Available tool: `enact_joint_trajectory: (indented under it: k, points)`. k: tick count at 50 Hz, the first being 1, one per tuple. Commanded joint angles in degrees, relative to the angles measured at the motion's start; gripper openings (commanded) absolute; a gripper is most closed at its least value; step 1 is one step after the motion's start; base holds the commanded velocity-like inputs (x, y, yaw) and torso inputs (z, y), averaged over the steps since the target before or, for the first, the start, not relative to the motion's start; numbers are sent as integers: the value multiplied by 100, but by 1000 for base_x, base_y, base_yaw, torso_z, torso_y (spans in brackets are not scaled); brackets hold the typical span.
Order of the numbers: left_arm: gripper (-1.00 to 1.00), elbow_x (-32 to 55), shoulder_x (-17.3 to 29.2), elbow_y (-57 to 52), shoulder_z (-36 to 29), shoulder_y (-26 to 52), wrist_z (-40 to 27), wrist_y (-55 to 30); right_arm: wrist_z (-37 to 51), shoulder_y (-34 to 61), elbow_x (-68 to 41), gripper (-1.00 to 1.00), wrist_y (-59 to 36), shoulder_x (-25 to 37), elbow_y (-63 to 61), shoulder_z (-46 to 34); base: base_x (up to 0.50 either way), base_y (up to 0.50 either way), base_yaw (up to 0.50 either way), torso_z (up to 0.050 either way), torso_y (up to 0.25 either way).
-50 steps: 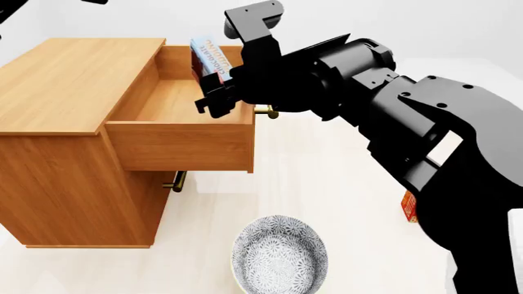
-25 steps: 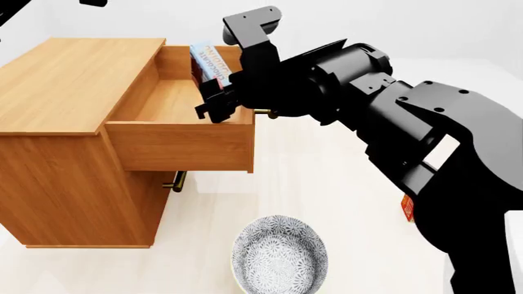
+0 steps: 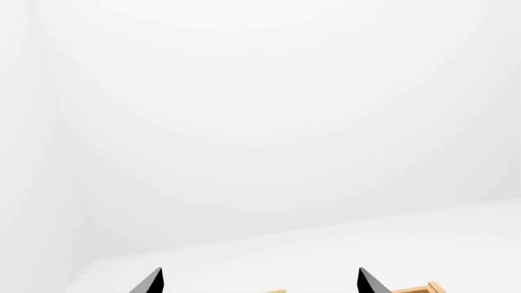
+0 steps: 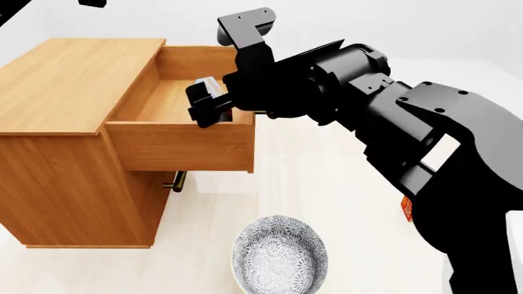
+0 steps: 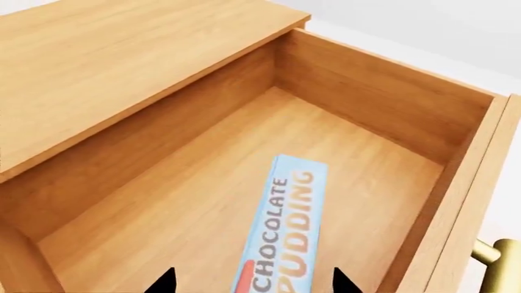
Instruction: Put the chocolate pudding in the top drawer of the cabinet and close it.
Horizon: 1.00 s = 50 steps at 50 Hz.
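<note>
The right gripper [image 4: 210, 105] hung over the open top drawer [image 4: 180, 144] of the cabinet [image 4: 73, 79], reaching in from the handle side. In the right wrist view the chocolate pudding [image 5: 285, 229] showed its light blue narrow edge between the two fingertips [image 5: 165, 282], low inside the drawer cavity. Whether the jaws were pressing on the box or already parted from it could not be told; the contact faces lay outside both views. Whether the box rested on the drawer floor or hung just above it was equally unclear.

The left gripper [image 3: 256, 282] was raised and pointed at a blank wall, its two finger tips well apart and holding nothing.

Step in hand — the placing of the pudding in the drawer. Judged from the box's position inside the walls, this step was near its end.

The next move would call for:
- releasing the box fully and lifting the right arm straight up, clear of the drawer walls;
- pushing the drawer front in until flush — the brass handle [image 5: 496, 256] sat just beside the gripper.

A patterned bowl [image 4: 280, 254] stood on the table in front of the cabinet, apart from the work.
</note>
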<state>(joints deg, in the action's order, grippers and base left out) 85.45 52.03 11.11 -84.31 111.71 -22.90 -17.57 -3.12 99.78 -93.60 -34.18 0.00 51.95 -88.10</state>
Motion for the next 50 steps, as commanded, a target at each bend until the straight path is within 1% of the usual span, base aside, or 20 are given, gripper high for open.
enact_joint_trajectory:
  k: [1, 13, 34, 44, 50]
  points:
    - [100, -11, 5, -6, 29, -8, -3, -20, 107, -76, 60, 100, -32, 0, 30, -215, 0, 0, 0, 0, 0]
    - [100, -24, -5, -6, 59, -19, -3, -36, 122, 62, 25, 100, -2, 0, 167, -214, 0, 0, 0, 0, 0]
    - [100, -38, -102, 34, 112, -28, 17, -72, -22, 767, -413, 100, 206, 0, 525, -257, 0, 0, 0, 0, 0]
    - [100, 3, -174, 24, 162, -74, 12, -40, -193, 968, -447, 100, 344, 0, 1021, -289, 0, 0, 0, 0, 0]
    - [100, 28, -270, 32, 203, -123, 9, 23, -324, 1082, -437, 100, 425, 1, 1620, -313, 0, 0, 0, 0, 0]
